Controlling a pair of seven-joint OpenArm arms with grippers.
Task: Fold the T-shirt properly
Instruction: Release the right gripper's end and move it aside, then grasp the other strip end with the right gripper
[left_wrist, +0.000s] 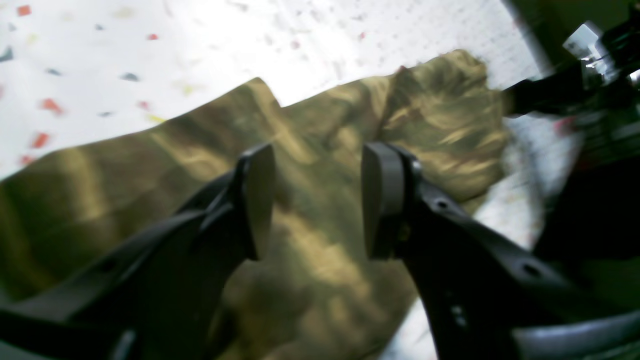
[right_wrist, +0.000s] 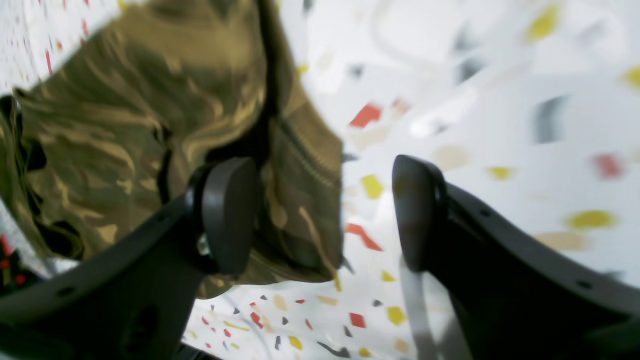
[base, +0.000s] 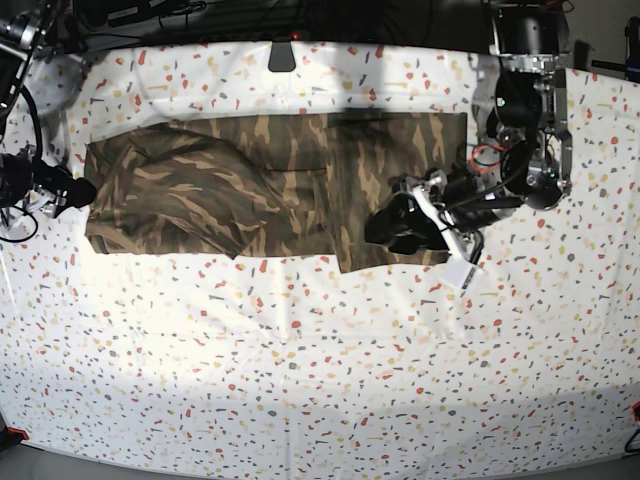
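The camouflage T-shirt lies spread flat and lengthwise across the far half of the table. My left gripper hovers over its right part near the front hem. In the left wrist view that gripper is open, with the T-shirt below and nothing pinched between its fingers. My right gripper is at the shirt's left end. Its wrist view shows the right gripper wide open. A folded edge of the T-shirt hangs beside the left finger, and I see no grip on it.
A white cloth speckled with red, yellow and grey covers the table. A dark bracket sits at the far edge. The left arm's base and red cables stand at the far right. The right arm shows dark past the shirt's far end.
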